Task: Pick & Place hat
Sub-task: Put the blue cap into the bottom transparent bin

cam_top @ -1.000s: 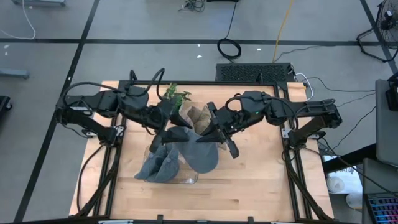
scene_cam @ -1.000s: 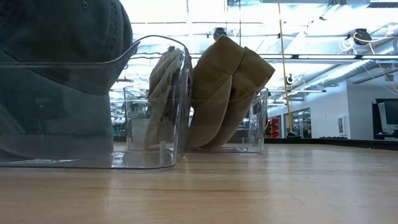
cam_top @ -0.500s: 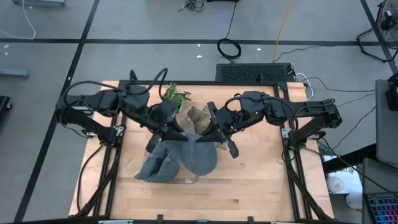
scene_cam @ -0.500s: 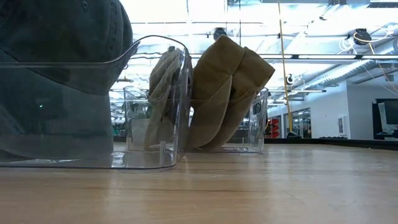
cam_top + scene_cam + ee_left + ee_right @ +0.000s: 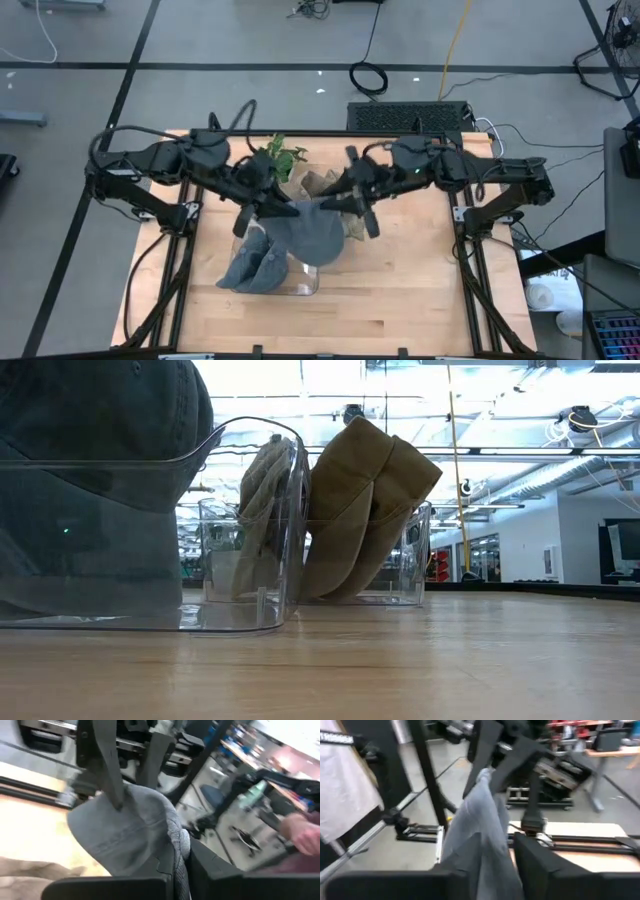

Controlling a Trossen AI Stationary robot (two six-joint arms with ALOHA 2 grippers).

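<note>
A grey hat (image 5: 312,238) hangs above the table's middle between my two grippers. My left gripper (image 5: 278,208) is shut on the hat's left side. My right gripper (image 5: 345,205) stands at the hat's right side with its fingers parted around the edge. The hat (image 5: 130,835) fills the middle of the left wrist view. Below it, a blue-grey hat (image 5: 252,268) sits in a clear bin (image 5: 300,288). Neither gripper shows in the low view. My left gripper pinches the grey hat's edge (image 5: 181,845) between its two fingers, coming from the table's left, slanting down. The hat hangs clear of the table. My right gripper has the hat's opposite edge (image 5: 122,810) between its parted fingers; one fingertip (image 5: 116,795) lies against the cloth, and whether the other touches I cannot tell.
A second clear bin (image 5: 410,560) toward the far side holds tan hats (image 5: 360,510), on edge. A green plant (image 5: 280,155) stands at the far edge behind my left gripper. The near right part of the wooden table (image 5: 420,290) is bare wood.
My left gripper has shut on the grey hat's left side. My right gripper has gone a little toward the far edge, and the hat has gone with it, gathered more tightly between the grippers.
</note>
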